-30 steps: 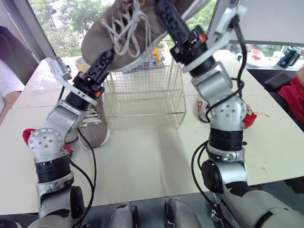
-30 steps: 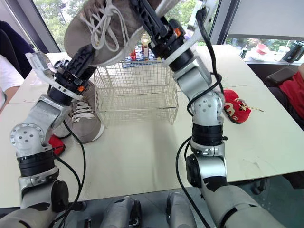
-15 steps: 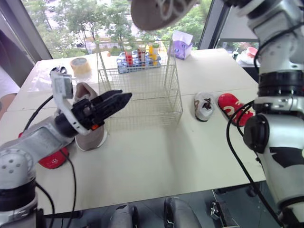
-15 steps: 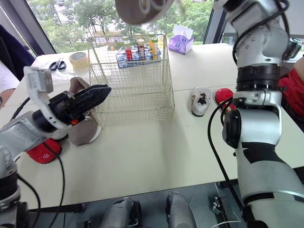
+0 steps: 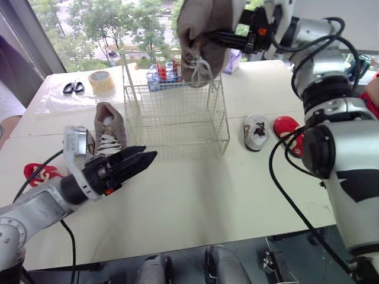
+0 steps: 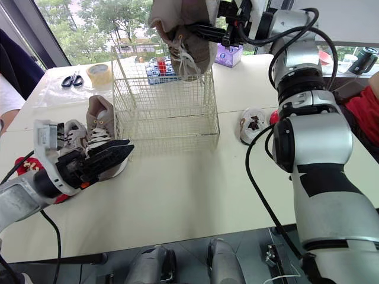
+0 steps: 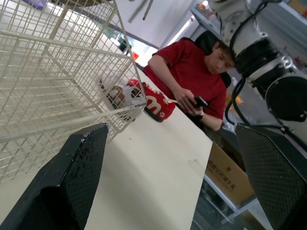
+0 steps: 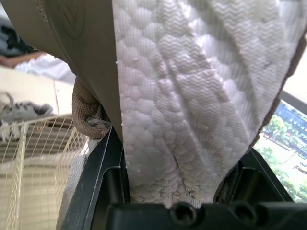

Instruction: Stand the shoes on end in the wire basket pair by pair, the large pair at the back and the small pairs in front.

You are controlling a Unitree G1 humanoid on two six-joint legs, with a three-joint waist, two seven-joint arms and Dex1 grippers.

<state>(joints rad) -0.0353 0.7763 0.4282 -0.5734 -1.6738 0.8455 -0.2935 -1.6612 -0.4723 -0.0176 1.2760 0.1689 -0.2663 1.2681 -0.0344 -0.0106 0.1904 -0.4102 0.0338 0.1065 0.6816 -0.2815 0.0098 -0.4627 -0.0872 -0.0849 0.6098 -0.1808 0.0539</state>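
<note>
My right gripper [image 5: 214,38] is shut on a large tan sneaker [image 5: 204,26], held heel-up with laces dangling just above the wire basket [image 5: 177,118]; its white sole [image 8: 182,110] sits between the fingers. The other large tan sneaker [image 5: 109,129] lies on the table left of the basket. My left gripper [image 5: 141,158] hovers open and empty over the table in front of that sneaker. A small grey-white shoe [image 5: 256,131] and a small red shoe [image 5: 288,129] lie right of the basket. Another red shoe [image 5: 39,173] lies at the far left.
Behind the basket stands a blue tray of bottles [image 5: 169,72]. A tape roll [image 5: 101,81] and scissors [image 5: 73,88] lie at the back left. A person in a red shirt [image 7: 192,76] sits off the table's right side, and a sleeve [image 5: 7,109] shows at the left edge.
My left gripper has moved away from the large sneaker and come lower over the table's front left. My right gripper alone has turned the sneaker and brought it down over the basket.
</note>
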